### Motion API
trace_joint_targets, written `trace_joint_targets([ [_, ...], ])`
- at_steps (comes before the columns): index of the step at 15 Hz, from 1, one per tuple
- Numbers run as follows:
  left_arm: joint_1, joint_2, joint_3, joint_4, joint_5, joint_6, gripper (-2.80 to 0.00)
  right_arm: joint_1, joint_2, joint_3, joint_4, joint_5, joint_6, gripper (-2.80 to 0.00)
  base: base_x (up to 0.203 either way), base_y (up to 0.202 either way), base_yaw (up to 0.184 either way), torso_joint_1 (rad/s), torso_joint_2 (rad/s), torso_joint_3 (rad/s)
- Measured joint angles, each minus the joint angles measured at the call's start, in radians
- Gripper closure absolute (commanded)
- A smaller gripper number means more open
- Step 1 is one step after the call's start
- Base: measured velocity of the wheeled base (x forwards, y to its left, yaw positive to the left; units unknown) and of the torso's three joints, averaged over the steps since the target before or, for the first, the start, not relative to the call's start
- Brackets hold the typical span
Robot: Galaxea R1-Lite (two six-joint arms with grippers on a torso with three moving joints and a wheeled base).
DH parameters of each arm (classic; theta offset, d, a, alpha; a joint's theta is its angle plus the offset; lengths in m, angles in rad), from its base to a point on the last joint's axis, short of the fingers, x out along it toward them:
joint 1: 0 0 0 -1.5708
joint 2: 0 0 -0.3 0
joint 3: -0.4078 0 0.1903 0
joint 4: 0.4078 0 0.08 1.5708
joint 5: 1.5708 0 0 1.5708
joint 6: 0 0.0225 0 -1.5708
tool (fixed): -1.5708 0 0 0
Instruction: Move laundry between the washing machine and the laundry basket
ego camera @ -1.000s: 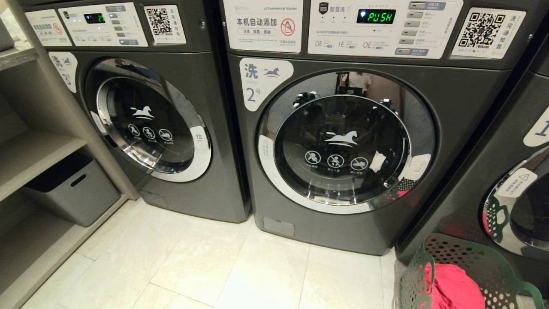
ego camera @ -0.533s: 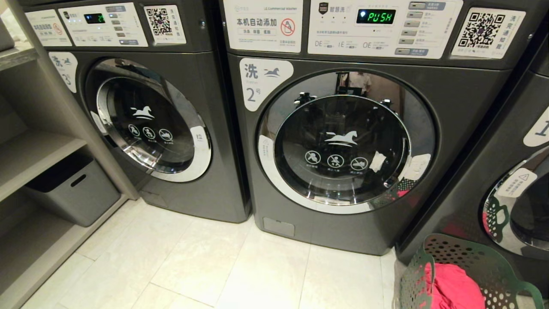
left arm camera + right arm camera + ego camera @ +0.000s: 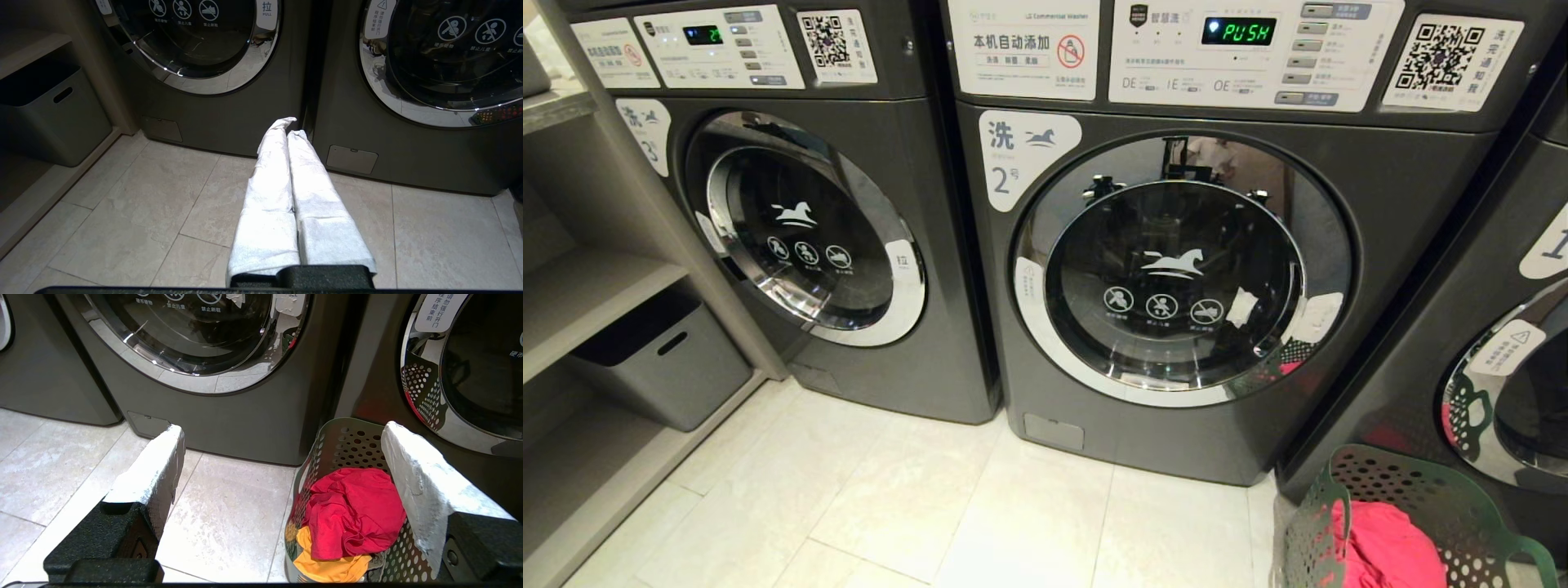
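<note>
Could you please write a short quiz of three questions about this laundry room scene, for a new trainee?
1. True or false: the door of the middle washing machine, marked 2, is shut.
2. Which garment lies on top in the green laundry basket? A) a red garment B) a blue towel C) a white sock
3. Fill in: the left end effector is ____, while the right end effector is open.

Key:
1. True; its display reads PUSH.
2. A; the red garment lies over an orange garment.
3. Shut; its wrapped fingers are pressed together and hold nothing.
</note>
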Motion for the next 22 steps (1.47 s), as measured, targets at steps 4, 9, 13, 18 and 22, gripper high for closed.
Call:
trace_joint_targets([
  [4, 0.0, 0.0, 0.0, 0.001, -0.001, 0.0, 0.0, 0.0, 0.0, 0.0, 0.002, 0.005, -0.032, -2.8, 0.0, 0.0, 0.0, 0.0, 0.0, 0.0],
  [9, 0.0, 0.0, 0.0, 0.001, -0.012, 0.037, 0.0, 0.0, 0.0, 0.0, 0.005, 0.005, -0.033, -2.8, 0.0, 0.0, 0.0, 0.0, 0.0, 0.0],
  [13, 0.0, 0.0, 0.0, 0.002, -0.02, 0.012, 0.0, 0.0, 0.0, 0.0, 0.006, 0.004, -0.032, -2.8, 0.0, 0.0, 0.0, 0.0, 0.0, 0.0],
  [18, 0.0, 0.0, 0.0, 0.002, -0.007, 0.002, 0.0, 0.0, 0.0, 0.0, 0.006, 0.002, 0.003, 0.0, 0.0, 0.0, 0.0, 0.0, 0.0, 0.0],
  [22, 0.0, 0.0, 0.0, -0.001, -0.006, -0.003, 0.0, 0.0, 0.0, 0.0, 0.006, 0.002, 0.01, 0.0, 0.0, 0.0, 0.0, 0.0, 0.0, 0.0],
])
